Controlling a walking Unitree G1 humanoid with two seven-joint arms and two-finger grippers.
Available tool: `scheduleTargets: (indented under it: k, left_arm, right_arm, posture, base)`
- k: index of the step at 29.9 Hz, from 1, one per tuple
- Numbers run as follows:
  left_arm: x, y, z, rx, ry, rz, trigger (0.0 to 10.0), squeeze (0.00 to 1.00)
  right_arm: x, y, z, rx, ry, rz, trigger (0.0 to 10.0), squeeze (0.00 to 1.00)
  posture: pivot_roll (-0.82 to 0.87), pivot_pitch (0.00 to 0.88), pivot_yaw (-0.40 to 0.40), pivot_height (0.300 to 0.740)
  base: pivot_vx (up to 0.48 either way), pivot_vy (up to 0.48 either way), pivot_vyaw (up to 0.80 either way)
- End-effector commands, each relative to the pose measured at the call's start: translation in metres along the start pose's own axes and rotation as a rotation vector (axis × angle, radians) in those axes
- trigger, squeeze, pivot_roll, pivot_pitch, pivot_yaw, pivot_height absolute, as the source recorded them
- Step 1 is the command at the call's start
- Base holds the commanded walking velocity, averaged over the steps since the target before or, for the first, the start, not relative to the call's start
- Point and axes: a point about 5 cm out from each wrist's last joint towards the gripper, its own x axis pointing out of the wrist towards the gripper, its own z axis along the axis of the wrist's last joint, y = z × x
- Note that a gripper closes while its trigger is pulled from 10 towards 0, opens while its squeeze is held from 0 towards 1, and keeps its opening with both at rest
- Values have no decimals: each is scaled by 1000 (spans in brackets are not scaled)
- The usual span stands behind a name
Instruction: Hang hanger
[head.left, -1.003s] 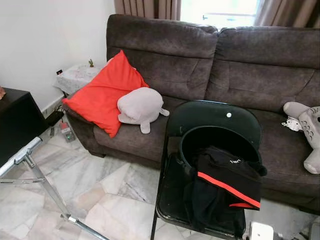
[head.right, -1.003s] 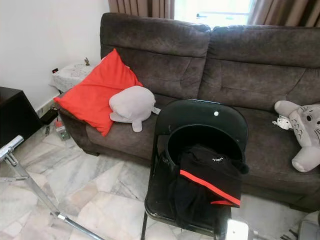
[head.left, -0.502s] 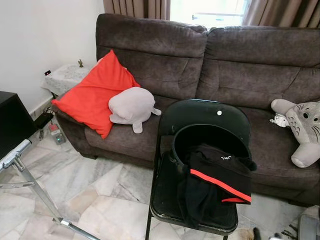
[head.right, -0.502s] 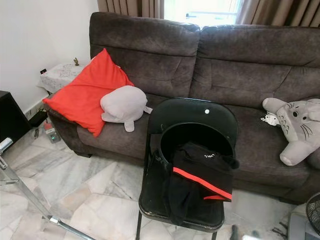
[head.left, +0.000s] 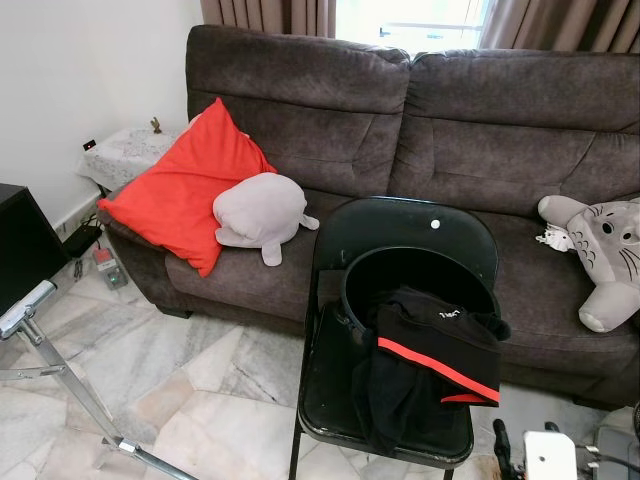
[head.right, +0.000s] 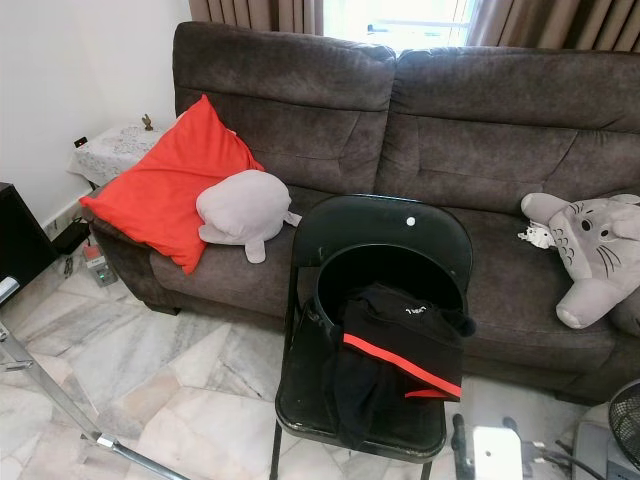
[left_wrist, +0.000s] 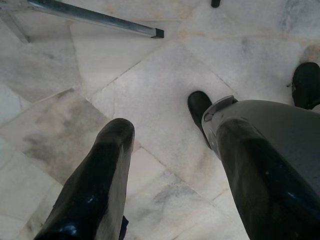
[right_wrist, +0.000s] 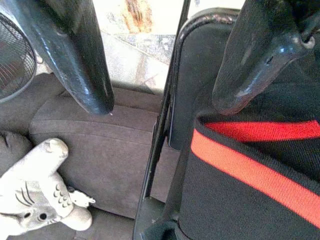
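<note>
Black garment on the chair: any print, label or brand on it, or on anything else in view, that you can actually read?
Black garment: small white print near its top edge, too small and blurred to read.
Folding chair: a plain white round dot on the backrest, with no lettering that can be made out.
Grey plush toy: a white tag beside it, with no text legible.
Nothing else carries readable text.

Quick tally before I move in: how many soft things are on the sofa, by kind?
Red cushion: 1
Grey plush toys: 2, a rounded one against the cushion and a whiskered one at the robot's right end of the sofa
Total: 3
</note>
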Motion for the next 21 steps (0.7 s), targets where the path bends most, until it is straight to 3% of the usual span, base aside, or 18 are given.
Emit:
scheduleTargets:
  k: [1, 6, 21]
  left_arm:
    - [-2, 4, -5, 22, 15, 7, 10000, 0]
    - [-1, 4, -5, 11, 18, 11, 10000, 0]
    - [-1, 4, -5, -1, 16, 14, 10000, 0]
  right_arm:
    - [1, -1, -2, -17, 17, 3, 10000, 0]
    - [13, 7, 5, -26, 18, 90, 10000, 0]
    - [23, 6, 9, -56, 17, 86, 10000, 0]
  posture:
    - [-81, 0, 10, 740]
    - [-72, 0, 8, 740]
    - [-67, 0, 7, 740]
  base:
    - [0, 0, 0]
    - [0, 0, 0]
    - [0, 0, 0]
